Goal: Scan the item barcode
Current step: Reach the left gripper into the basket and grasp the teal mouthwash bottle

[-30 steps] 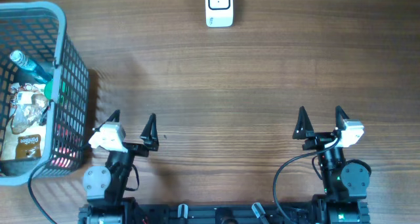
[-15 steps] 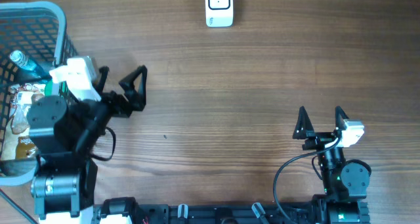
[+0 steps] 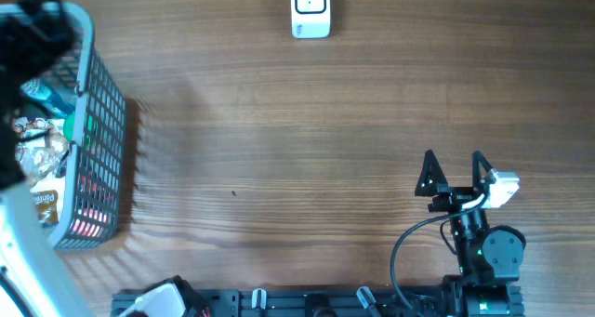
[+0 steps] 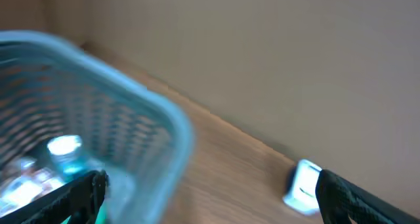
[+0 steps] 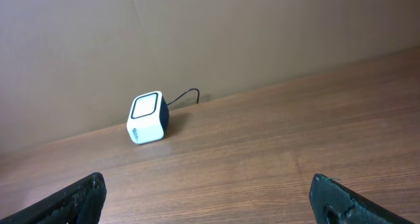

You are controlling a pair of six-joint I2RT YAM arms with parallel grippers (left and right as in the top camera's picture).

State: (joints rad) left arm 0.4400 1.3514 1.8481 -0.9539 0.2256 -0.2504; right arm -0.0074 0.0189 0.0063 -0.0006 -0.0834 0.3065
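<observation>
We see a blue-grey plastic mesh basket (image 3: 90,75) standing at the left edge of the brown wooden table (image 3: 279,122), and the goods to be scanned all lie inside it. A clear plastic bottle with a blue cap (image 3: 46,99) sits toward the far end, a crinkled pale snack packet (image 3: 37,148) in the middle, and a brown foil packet (image 3: 39,208) nearer the robot. None of them is held. The white box-shaped barcode scanner (image 3: 310,10) stands at the far edge of the table, about midway across and well apart from the basket. The left arm (image 3: 23,252) reaches over the basket as a blur, and from above we cannot make out its fingers. In its wrist view the left gripper (image 4: 210,181) has its dark fingers (image 4: 82,192) spread wide with nothing between them. The blurred basket rim and the bottle cap lie below, and the scanner is off to the right. The right gripper (image 3: 454,159) sits low on the right side of the table near the robot's base, its tips pointing toward the far edge. Its jaws are also spread wide and empty. From its wrist view we look across bare wood to the scanner, whose dark-framed window faces up and whose thin black cable (image 5: 185,95) trails off behind it.
</observation>
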